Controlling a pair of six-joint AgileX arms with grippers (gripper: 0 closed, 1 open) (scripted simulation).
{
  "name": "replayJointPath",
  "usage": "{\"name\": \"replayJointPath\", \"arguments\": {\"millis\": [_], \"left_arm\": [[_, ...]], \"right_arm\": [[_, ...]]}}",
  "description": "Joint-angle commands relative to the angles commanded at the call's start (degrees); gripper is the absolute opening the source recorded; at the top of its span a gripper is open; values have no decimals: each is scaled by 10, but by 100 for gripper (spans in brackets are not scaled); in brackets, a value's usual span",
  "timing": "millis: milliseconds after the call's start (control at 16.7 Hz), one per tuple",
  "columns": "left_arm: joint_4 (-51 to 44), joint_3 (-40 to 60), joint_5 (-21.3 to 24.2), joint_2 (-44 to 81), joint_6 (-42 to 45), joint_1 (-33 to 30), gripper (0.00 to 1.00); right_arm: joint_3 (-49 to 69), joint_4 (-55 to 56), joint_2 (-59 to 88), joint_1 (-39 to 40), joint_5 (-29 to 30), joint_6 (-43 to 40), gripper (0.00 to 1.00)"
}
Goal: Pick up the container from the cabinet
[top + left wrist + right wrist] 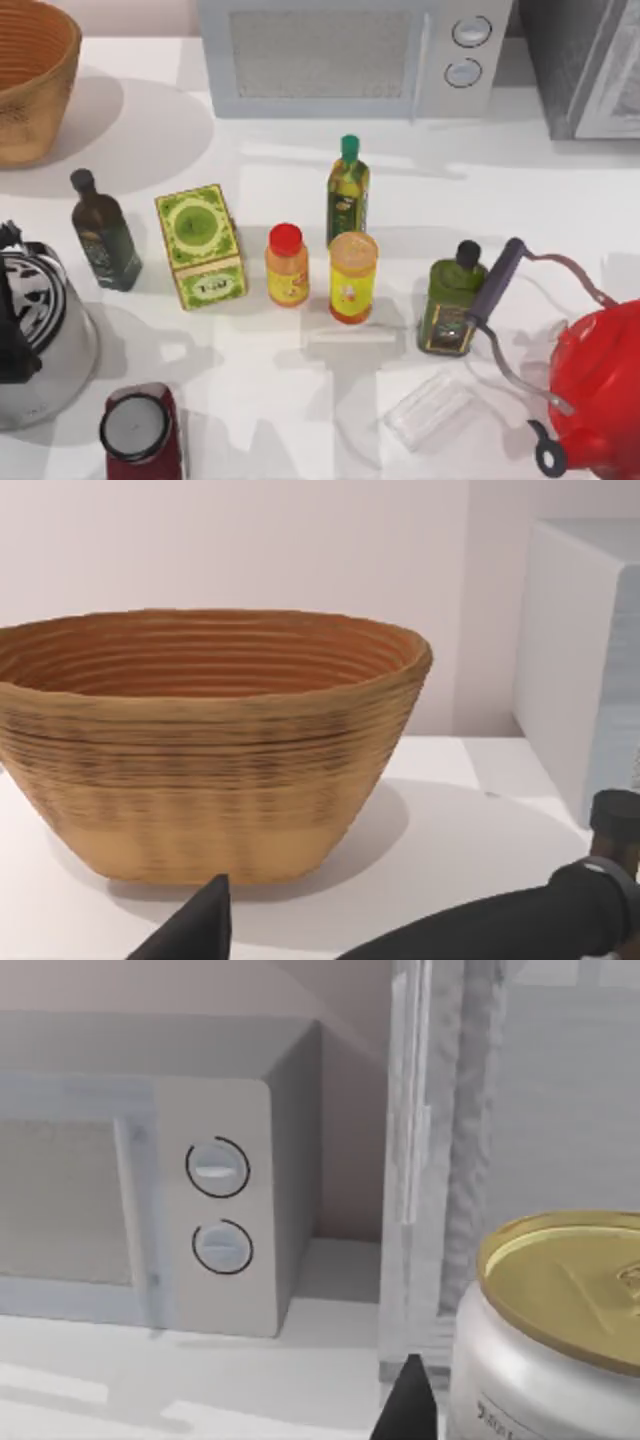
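Observation:
A silver can with a gold lid (560, 1300), the container, stands close in the right wrist view. It is right beside the clear door edge (430, 1160) of the grey cabinet (590, 70) at the table's back right. I cannot tell whether the can is inside the cabinet. A dark part of my right gripper (408, 1405) pokes up just short of the can, apart from it. A dark part of my left gripper (205, 920) shows low in front of the woven basket (200, 740).
A white microwave (350, 55) stands at the back centre and the basket (30, 80) at the back left. Bottles (347, 190), a green tea box (200, 245) and jars (352, 277) crowd the middle. A red kettle (600, 400) sits front right and a silver kettle (40, 330) front left.

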Motion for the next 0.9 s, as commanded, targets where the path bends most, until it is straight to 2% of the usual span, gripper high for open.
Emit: {"name": "replayJointPath", "arguments": {"millis": [900], "left_arm": [[0, 0, 0, 0, 0, 0, 100]], "right_arm": [[131, 294, 435, -29, -165, 8, 0]]}}
